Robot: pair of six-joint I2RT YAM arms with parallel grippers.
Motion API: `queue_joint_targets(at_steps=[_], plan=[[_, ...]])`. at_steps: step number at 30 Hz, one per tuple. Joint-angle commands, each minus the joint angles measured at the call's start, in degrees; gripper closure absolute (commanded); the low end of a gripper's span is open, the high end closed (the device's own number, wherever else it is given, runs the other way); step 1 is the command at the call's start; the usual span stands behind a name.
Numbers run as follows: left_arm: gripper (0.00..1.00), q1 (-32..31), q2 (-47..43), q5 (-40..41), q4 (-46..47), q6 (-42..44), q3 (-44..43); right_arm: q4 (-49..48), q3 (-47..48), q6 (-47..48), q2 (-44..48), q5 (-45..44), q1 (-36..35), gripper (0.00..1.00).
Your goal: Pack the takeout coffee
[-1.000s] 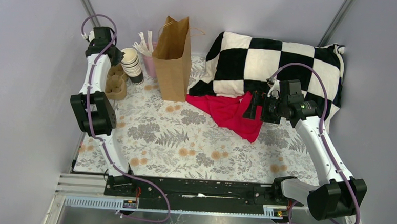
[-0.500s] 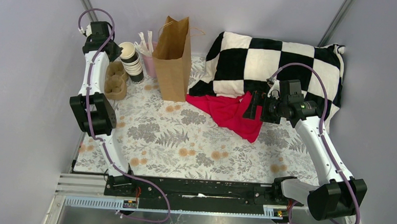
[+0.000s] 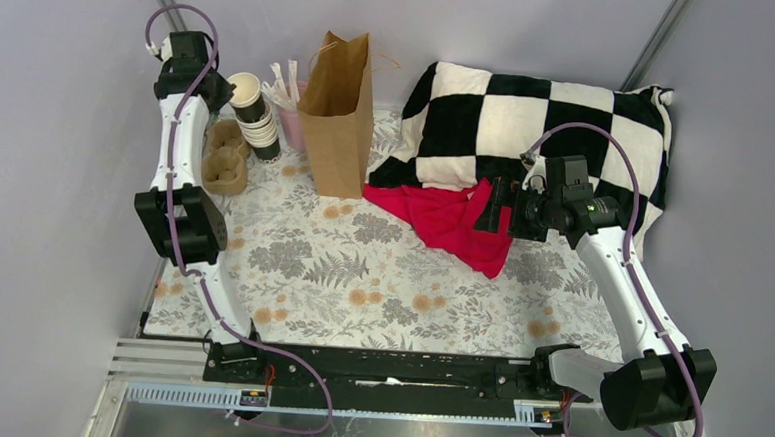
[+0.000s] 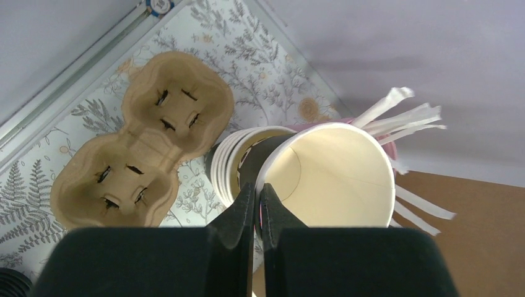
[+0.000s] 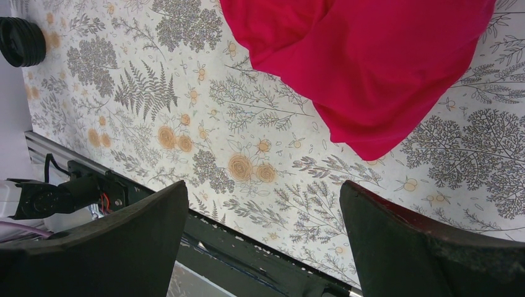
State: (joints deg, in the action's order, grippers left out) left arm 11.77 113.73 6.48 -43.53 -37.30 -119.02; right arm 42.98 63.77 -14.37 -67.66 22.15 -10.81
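Left hand [image 4: 256, 201] pinches the rim of a lidless cream-lined cup [image 4: 334, 173] above the cup stack [image 4: 224, 166]. Right hand [image 5: 263, 193], spread wide, hangs over the floral tabletop [image 5: 186, 93] beside a red cloth [image 5: 371, 62].

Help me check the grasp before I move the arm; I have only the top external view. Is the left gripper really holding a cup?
Observer: Yes. The left wrist view shows the left gripper shut on the wall of a lidless cup, cream inside.
Operator: The arm hides part of the carrier. Anything in it?
Observer: No, both wells of the cup carrier are empty.
Operator: I see no lid anywhere.
Observer: The right wrist view shows a stack of round black lids on the tablecloth; whether a cup sits under it, I cannot tell.
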Motion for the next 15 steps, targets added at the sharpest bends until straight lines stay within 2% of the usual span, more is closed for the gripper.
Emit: queue_joint_targets(at_steps=[1, 7, 10, 13, 15], plan=[[1.00, 0.0, -6.2, 1.4, -1.0, 0.7, -5.7, -0.3, 1.8, -0.1, 0.2, 1.1, -1.4, 0.02], [1.00, 0.0, -13.4, 1.5, -4.6, 1.0, -6.2, 1.4, 3.7, 0.2, 0.0, -2.0, -4.6, 0.01], [1.00, -0.1, -18.9, 1.4, -8.4, 2.6, -3.5, 2.0, 4.7, 0.2, -0.2, -2.7, -6.4, 0.01], [1.00, -2.0, -27.9, 0.0, -9.4, 4.1, 6.7, 1.7, 4.7, -0.4, -0.2, -2.2, -7.1, 0.01], [1.00, -6.5, -34.8, 0.2, -9.4, 3.6, 19.2, 1.5, 4.4, -0.9, -0.2, -1.8, -7.1, 0.01]])
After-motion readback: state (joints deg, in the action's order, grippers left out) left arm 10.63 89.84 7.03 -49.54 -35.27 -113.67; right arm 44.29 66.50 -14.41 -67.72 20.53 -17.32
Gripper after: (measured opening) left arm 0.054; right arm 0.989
